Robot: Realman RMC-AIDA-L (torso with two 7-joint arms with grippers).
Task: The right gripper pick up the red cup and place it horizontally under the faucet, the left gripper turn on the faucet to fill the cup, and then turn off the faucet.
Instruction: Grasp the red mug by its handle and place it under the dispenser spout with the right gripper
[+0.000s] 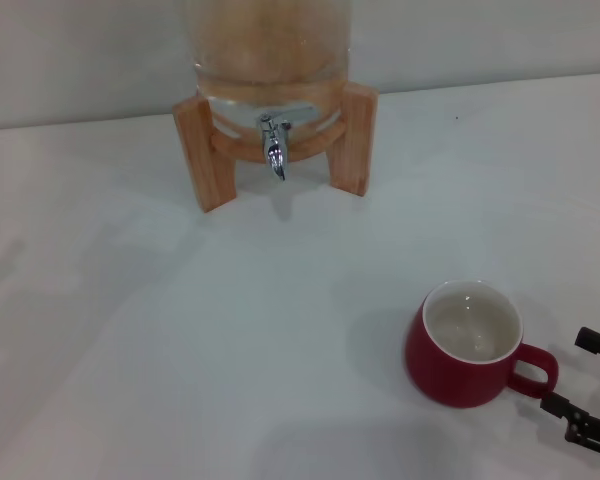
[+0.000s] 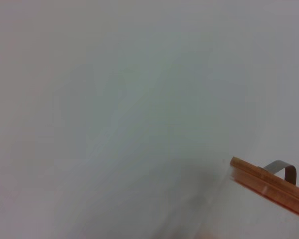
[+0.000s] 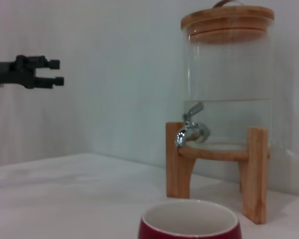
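Note:
The red cup [image 1: 465, 345] stands upright on the white table at the front right, its loop handle pointing right. In the right wrist view only the red cup's rim [image 3: 189, 222] shows. My right gripper [image 1: 570, 373] is open just right of the handle, its fingers not yet around it and touching nothing. The chrome faucet [image 1: 275, 150] [image 3: 189, 128] sticks out of the glass dispenser [image 3: 228, 89] on its wooden stand [image 1: 205, 150], far behind and left of the cup. My left gripper [image 3: 55, 72] hangs in the air well to the left of the dispenser, open and holding nothing.
The dispenser holds some liquid and carries a wooden lid [image 2: 269, 185] [image 3: 228, 19]. White tabletop [image 1: 180, 340] stretches between the stand and the cup. A pale wall [image 1: 480, 40] runs behind the dispenser.

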